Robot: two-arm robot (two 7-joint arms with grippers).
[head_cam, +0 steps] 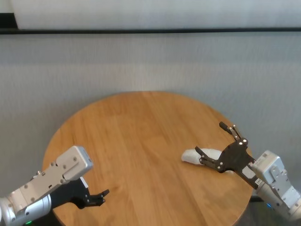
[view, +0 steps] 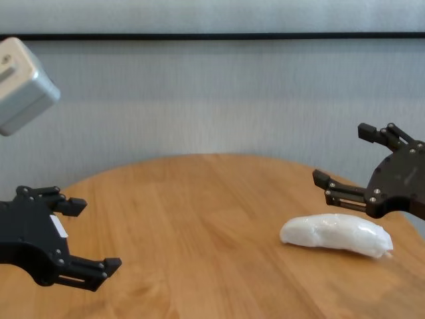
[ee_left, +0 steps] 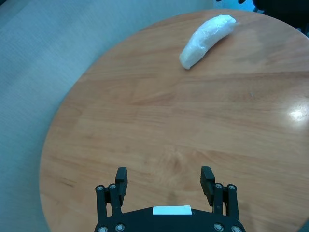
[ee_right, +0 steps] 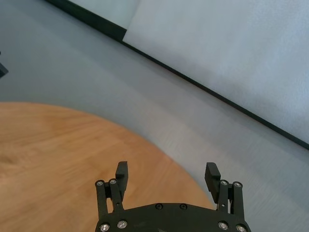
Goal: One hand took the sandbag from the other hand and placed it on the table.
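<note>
- sandbag: white lumpy plastic pouch, lying flat on the table, on the robot's right side of the top, not far from the right rim. Long and slightly curved; one end blunt, pointing toward table centre.
- nothing grips it; it rests on the wood alone in the left wrist view.
- right gripper: plain black body with screws, hangs just above and beside the sandbag, jaws spread wide with nothing between them. In the head view its lower finger overlaps the bag's outline, so touching or just clear is hard to call; the chest view shows a gap above the bag.
- right wrist view: both fingertips wide apart, only table edge and grey floor past them, bag not in frame.
- left gripper: black, small white sticker on body, low over the near left part of the table, well apart from the sandbag. Jaws wide, holding nothing.
- left wrist view shows its two fingers apart over bare wood, bag far across the top.
- table: round, light orange-brown planks.
- backdrop: grey floor, pale wall with a dark baseboard strip.
</note>
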